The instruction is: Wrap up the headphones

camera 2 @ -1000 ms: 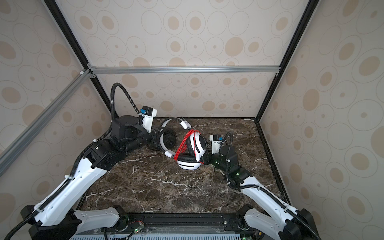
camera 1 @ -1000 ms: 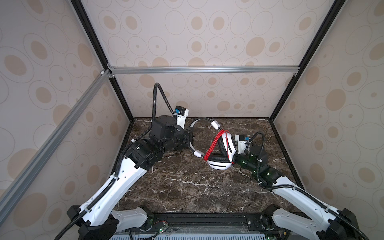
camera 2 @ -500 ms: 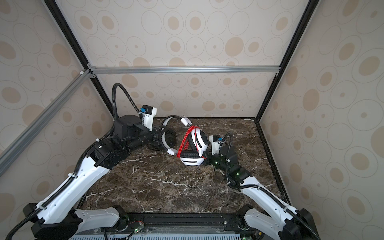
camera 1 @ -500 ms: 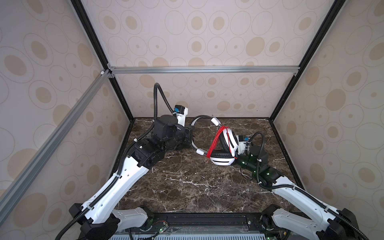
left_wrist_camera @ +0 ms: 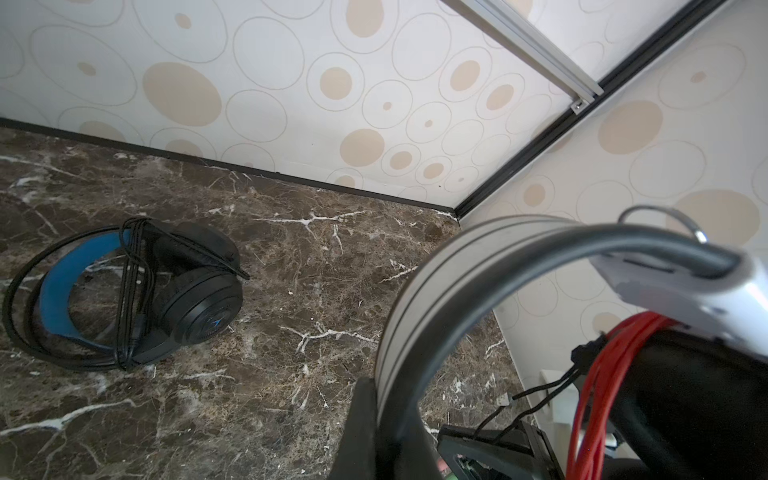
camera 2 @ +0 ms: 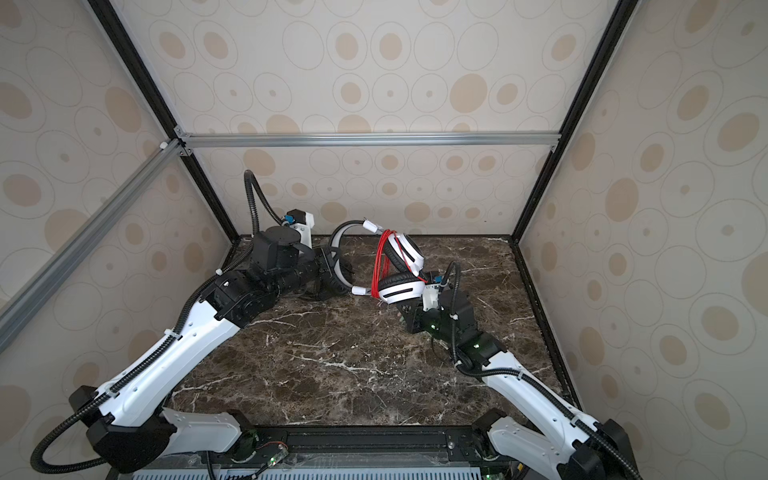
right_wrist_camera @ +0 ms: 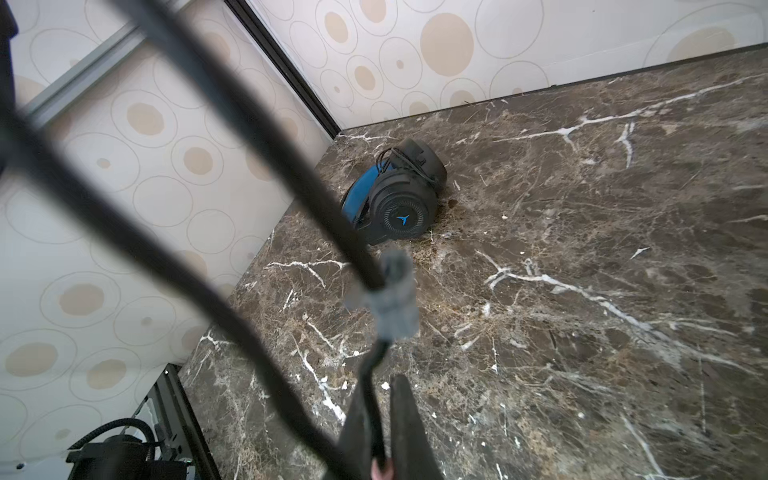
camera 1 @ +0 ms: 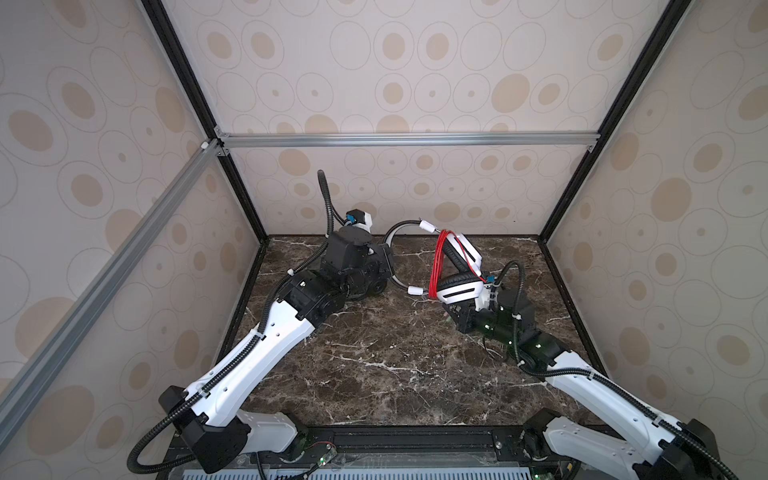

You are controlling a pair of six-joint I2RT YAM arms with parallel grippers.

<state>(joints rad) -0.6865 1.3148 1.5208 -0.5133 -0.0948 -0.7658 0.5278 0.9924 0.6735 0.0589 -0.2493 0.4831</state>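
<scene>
While my left gripper (left_wrist_camera: 386, 415) clamps the grey headband (left_wrist_camera: 457, 266) of the white over-ear headset with black pads (camera 1: 459, 291), held up over the back of the brown marble tabletop (camera 1: 374, 365), my right gripper (right_wrist_camera: 380, 419) pinches the thin dark tail of its wound red cord (camera 1: 436, 266). Tugging hard could slide loops off the cups, and a weak pinch would let them unravel. The black headset with a blue inner band (left_wrist_camera: 195, 291) lies wrapped near a far corner.
</scene>
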